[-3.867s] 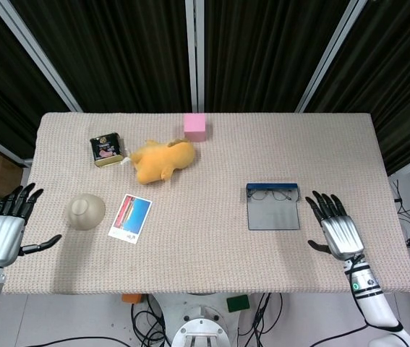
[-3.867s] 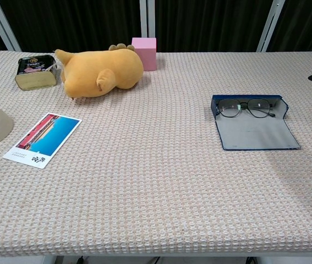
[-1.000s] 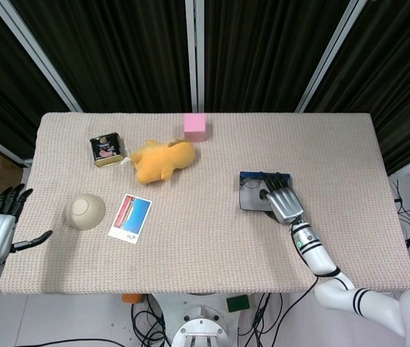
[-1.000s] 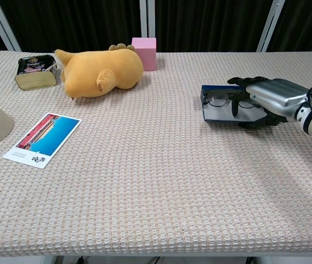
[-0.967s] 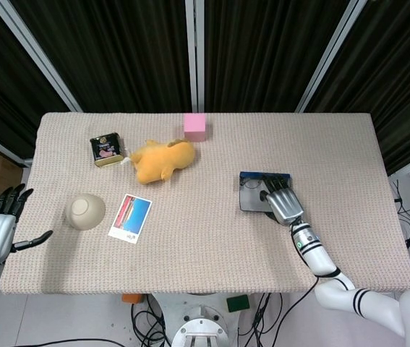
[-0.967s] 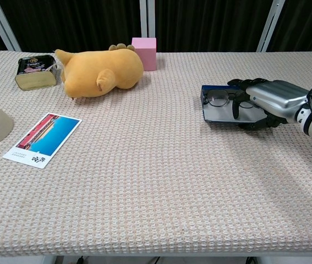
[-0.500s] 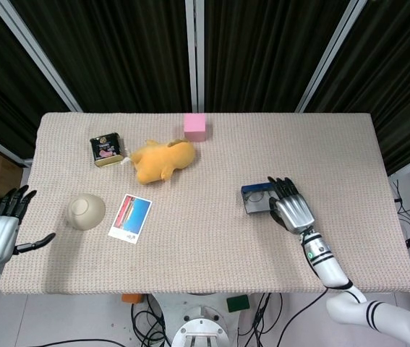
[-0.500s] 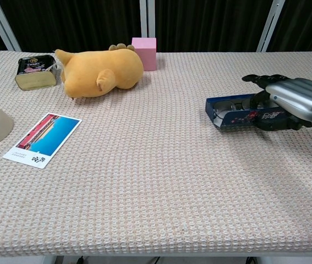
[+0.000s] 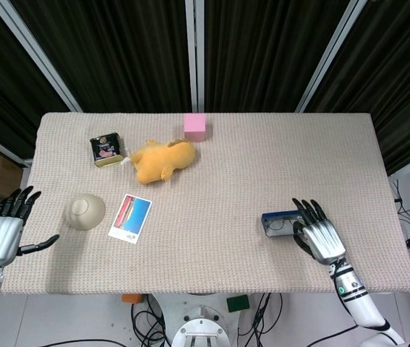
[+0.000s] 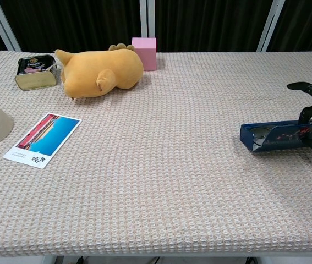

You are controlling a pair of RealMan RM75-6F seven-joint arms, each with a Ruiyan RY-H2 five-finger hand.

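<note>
Far left, my left robot hand (image 9: 1,233) hangs just off the bench (image 9: 212,155) edge, fingers spread wide, holding nothing, same spot as a moment ago. Next along: the upturned bowl (image 9: 85,212), the postcard (image 9: 130,217), the tin (image 9: 106,149), the yellow plush toy (image 9: 163,160) and the pink cube (image 9: 194,126), none of them shifted. Now the right side, and here's the change: the glasses case (image 9: 280,223), which lay open and flat further back, has its flap folded up and has been dragged toward my near edge, glasses inside. My right robot hand (image 9: 319,236) lies palm down against the case's right end, fingers fanned over it, touching; whether it truly grips the case I can't tell
</note>
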